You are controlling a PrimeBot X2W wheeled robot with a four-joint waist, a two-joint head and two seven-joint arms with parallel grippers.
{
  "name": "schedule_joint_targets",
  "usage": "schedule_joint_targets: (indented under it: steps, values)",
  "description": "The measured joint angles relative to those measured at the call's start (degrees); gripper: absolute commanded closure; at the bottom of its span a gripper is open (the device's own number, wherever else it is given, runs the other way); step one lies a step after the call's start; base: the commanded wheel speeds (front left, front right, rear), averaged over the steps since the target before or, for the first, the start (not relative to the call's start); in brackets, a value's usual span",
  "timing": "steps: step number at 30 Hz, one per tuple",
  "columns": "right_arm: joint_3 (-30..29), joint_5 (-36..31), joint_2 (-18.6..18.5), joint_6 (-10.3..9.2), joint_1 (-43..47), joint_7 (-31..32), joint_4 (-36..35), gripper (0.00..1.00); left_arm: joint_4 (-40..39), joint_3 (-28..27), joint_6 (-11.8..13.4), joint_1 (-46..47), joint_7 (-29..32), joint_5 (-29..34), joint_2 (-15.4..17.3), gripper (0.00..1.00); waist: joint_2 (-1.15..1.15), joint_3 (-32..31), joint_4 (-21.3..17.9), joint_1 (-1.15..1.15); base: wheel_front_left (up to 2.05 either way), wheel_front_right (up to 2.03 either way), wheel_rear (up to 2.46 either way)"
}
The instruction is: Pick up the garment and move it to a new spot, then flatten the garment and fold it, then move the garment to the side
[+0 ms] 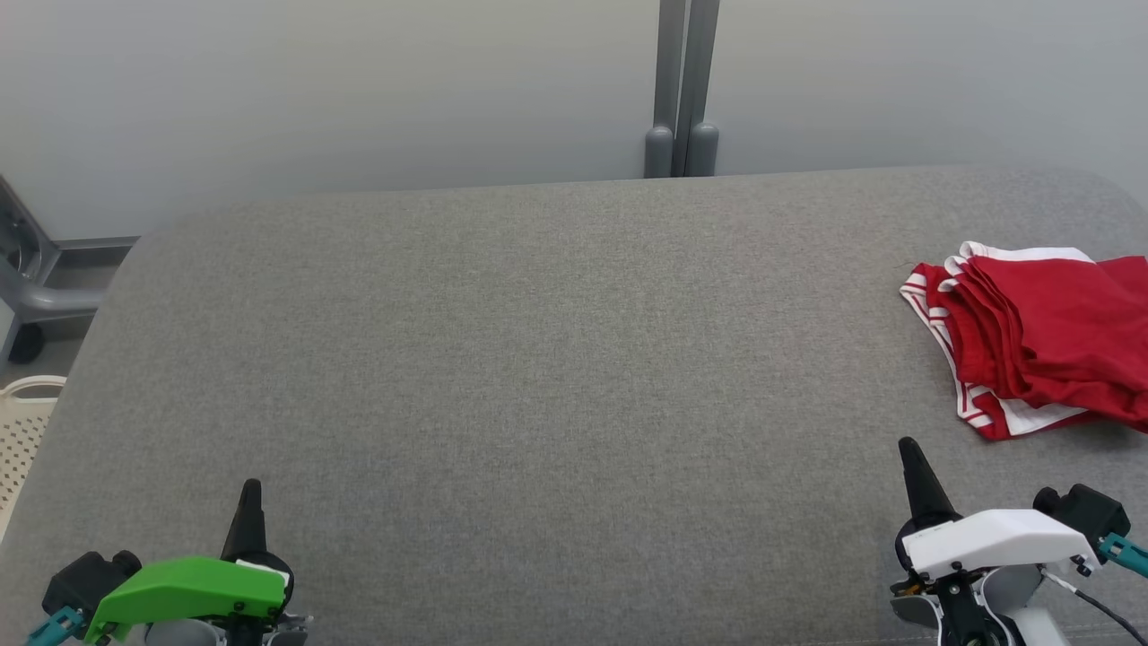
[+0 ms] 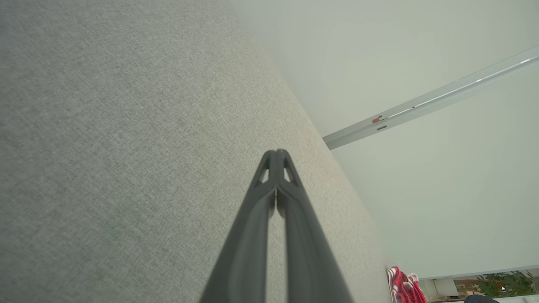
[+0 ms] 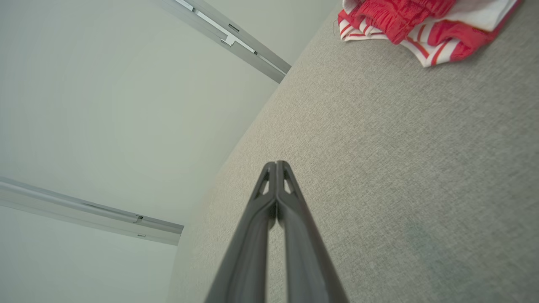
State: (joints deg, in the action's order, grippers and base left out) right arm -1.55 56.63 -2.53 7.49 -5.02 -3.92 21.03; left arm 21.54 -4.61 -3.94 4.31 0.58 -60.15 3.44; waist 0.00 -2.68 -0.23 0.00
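Garment (image 1: pixel 1049 332) lying folded at right edge on grey fabric surface (image 1: pixel 538 359), layered edges facing left, long axis cut off by cropping, left gripper (image 1: pixel 251 490) and right gripper (image 1: pixel 908 447) sitting pinched closed, empty, in lower corners.

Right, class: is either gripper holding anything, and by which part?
Nothing is held. The left gripper and right gripper are both shut and empty over the grey surface; the red and white garment lies apart at its right side.

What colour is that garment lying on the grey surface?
The garment is red with white striped trim, clearest in the head view.
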Motion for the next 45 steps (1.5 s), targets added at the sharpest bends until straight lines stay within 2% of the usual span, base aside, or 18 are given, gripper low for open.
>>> schedule_joint_targets:
  steps: [20,45]
  values:
    - [-1.13,12.79,-0.05,0.0,-1.29,2.34,-1.4,1.0,-0.04,-1.75,-1.15,3.06,3.7,-11.04,-0.21,1.0,0.0,0.86,0.06,0.0,0.0,0.0,0.0]
    - [-2.21,25.1,-0.12,-0.01,-2.8,4.44,-2.81,1.0,-0.11,-3.44,-2.45,5.99,7.26,-21.74,-0.41,1.0,0.0,1.88,0.13,0.0,0.0,0.0,0.0]
